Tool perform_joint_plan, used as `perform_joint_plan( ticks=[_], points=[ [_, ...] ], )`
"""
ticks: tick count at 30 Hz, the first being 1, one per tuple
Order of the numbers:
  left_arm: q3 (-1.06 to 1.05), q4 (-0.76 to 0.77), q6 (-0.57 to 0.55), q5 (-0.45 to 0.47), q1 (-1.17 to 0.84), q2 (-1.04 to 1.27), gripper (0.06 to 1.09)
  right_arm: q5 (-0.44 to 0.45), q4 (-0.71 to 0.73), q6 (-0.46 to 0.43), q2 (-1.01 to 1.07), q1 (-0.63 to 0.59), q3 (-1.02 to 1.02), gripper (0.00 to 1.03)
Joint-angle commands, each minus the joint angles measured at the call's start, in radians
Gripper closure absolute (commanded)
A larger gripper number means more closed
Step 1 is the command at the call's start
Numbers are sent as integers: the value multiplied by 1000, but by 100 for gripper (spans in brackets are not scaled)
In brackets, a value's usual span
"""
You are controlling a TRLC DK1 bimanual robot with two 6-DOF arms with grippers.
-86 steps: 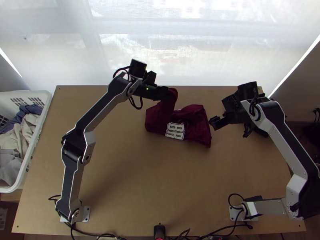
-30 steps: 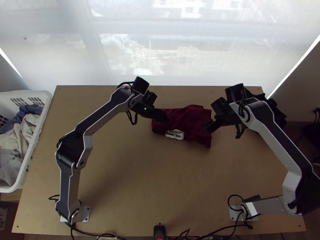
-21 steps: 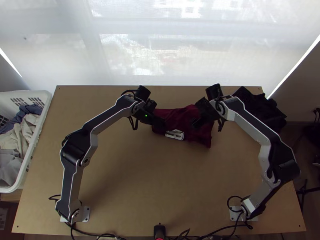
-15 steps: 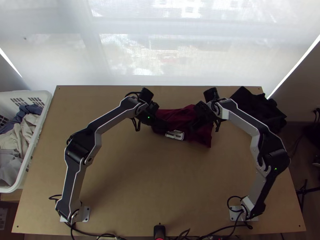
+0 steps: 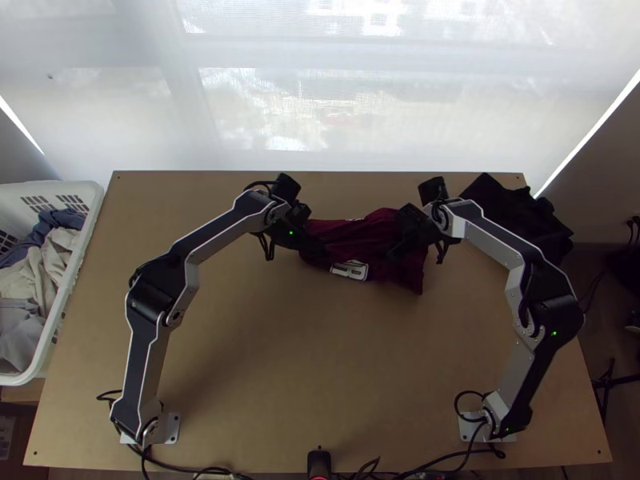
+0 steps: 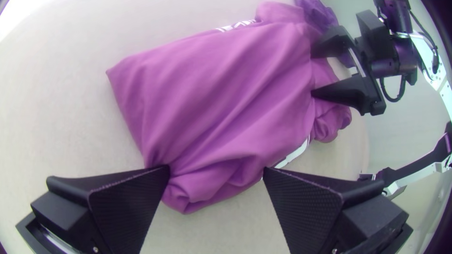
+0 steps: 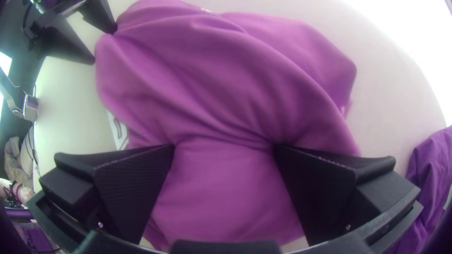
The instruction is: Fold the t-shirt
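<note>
T-shirt [image 5: 360, 240] lies wrinkled on the desk [image 5: 280, 360] under your left tool [image 6: 216, 170] and right tool [image 7: 224, 147], both spread wide, so closing them on uneven creases could bunch layers and skew your fold.

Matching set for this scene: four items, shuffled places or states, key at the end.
1. dark red cloth t-shirt
2. white plastic basket
3. black crumpled cloth
4. black two-fingered right gripper

A. far right corner of the light wooden table
B. fingers spread apart
C. white print showing
D. by the table's left edge, clothes inside

Pairs: 1-C, 2-D, 3-A, 4-B
</note>
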Motion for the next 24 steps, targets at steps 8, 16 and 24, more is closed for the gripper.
perform_joint_plan(
  ticks=[8, 16, 24],
  points=[
    [-25, -51, 18, -2, 14, -53, 10, -4, -66, 9, -195, -50, -111, 5],
    [93, -94, -1, 2, 11, -46, 10, -4, -66, 8, -315, -12, -53, 5],
    [127, -97, -18, 2, 21, -73, 10, 92, 46, -45, -338, 136, -85, 5]
  ],
)
